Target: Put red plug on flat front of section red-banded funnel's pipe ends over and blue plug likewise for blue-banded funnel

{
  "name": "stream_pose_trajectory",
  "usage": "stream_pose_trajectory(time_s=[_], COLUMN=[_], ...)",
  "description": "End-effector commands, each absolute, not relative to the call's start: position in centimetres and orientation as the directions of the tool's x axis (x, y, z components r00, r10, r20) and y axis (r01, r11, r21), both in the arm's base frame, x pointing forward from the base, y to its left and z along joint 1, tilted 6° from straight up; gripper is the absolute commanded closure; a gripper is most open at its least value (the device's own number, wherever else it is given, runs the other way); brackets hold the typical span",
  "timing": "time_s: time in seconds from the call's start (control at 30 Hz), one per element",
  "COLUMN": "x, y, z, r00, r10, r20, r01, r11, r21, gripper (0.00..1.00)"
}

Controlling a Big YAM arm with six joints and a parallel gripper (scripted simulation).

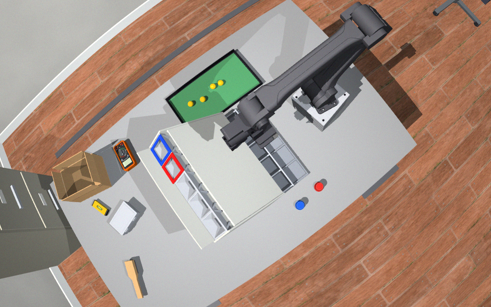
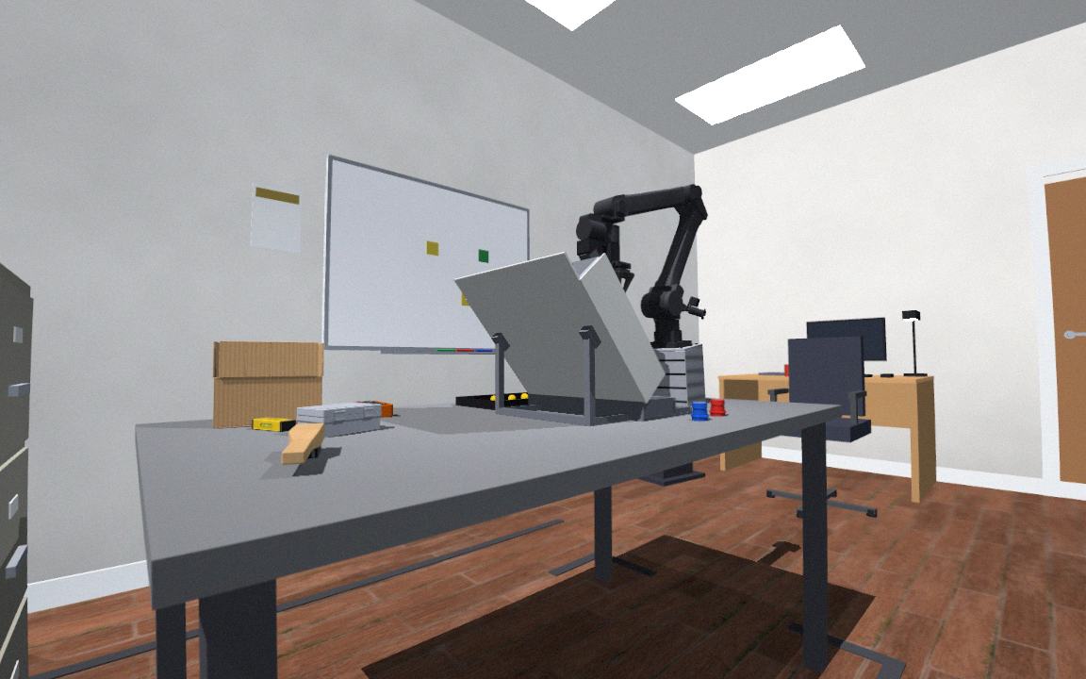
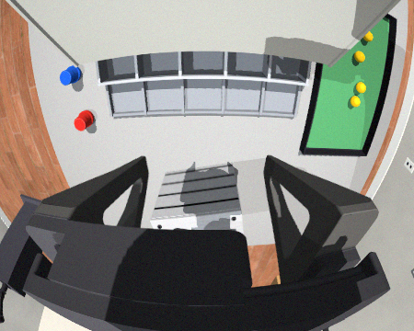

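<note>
The red plug and the blue plug stand on the table beside the row of grey sections. The slanted cover rises from the sections to the funnels. The blue-banded funnel is at the end of the row and the red-banded funnel is next to it. Several yellow marbles lie in the green tray. My gripper is open and empty, high above the table near the sections' tray-side end.
The arm's base block stands behind the sections. At the far end of the table are a cardboard box, a multimeter, a yellow level, a white case and a wooden brush. A filing cabinet stands beyond the table.
</note>
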State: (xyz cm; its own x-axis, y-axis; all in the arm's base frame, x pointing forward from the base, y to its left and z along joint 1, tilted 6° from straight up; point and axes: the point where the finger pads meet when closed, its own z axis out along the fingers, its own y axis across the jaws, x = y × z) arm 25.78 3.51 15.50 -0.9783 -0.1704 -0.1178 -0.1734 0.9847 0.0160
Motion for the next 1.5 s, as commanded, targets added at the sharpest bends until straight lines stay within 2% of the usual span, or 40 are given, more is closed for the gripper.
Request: stream_pose_trajectory(time_s=[0.0,0.43,0.93,1.47], x=[26.1,26.1,28.0,28.5], y=[3.6,3.6,-8.9,-12.6], z=[16.0,16.0,7.9,5.8], r00=[-0.977,-0.977,-0.979,-0.979], r10=[-0.169,-0.169,-0.161,-0.162], r20=[-0.133,-0.133,-0.128,-0.125], r01=[-0.173,-0.173,-0.165,-0.165], r11=[0.985,0.985,0.986,0.986], r21=[0.017,0.017,0.021,0.016], gripper=[0.20,0.20,0.20,0.20])
